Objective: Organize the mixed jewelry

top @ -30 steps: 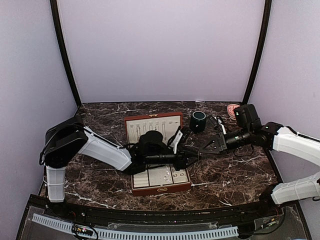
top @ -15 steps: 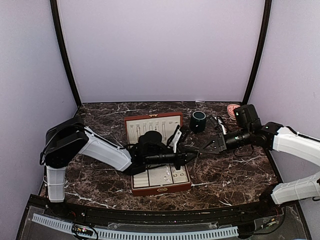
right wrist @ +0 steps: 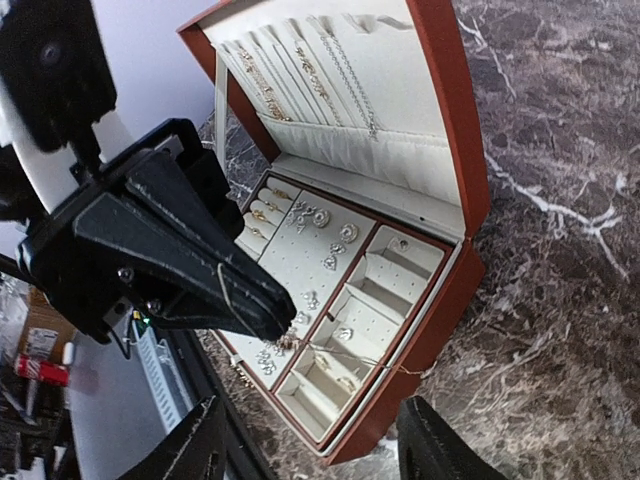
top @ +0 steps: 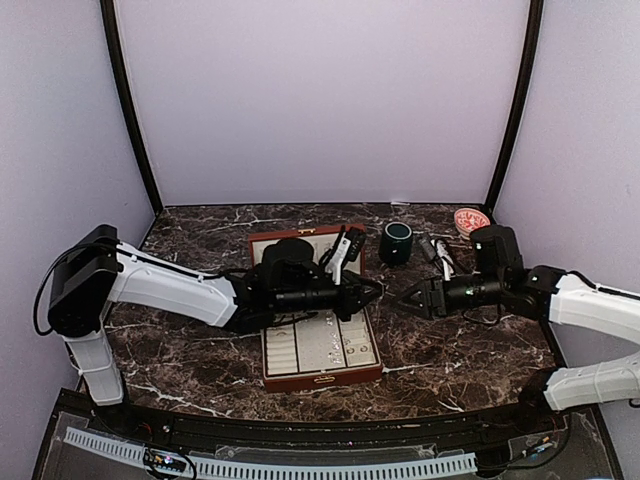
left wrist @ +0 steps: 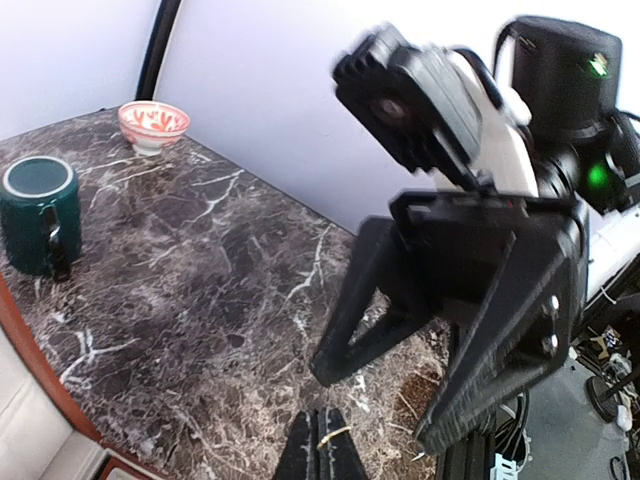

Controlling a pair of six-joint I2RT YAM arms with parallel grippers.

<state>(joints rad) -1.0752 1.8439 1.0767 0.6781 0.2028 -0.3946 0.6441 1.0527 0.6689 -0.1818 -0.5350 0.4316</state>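
The reddish-brown jewelry box [top: 322,375] lies open mid-table, its cream compartments [right wrist: 385,275] dotted with tiny silvery and gold pieces [right wrist: 322,215]. Thin chains [right wrist: 345,65] hang in its lid. My left gripper [top: 370,290] hovers over the box's right side, shut on a fine gold chain [right wrist: 400,368]. The chain trails from the left gripper [right wrist: 270,312] past the box's right wall toward the right gripper. A gold strand [left wrist: 333,435] crosses the left fingertips [left wrist: 340,455]. My right gripper [top: 398,298] faces it, open and holding nothing, its fingers [left wrist: 350,330] spread just ahead of the left tips.
A dark green mug [top: 397,242] stands behind the box's right corner, also in the left wrist view [left wrist: 38,215]. The small pink patterned bowl [top: 470,219] sits at the back right near the wall. Dark marble table [top: 470,340] lies to the right of the box.
The left gripper has shut on the chain and drawn back a little toward the box. The right gripper, shut tip to tip with it before, has opened.
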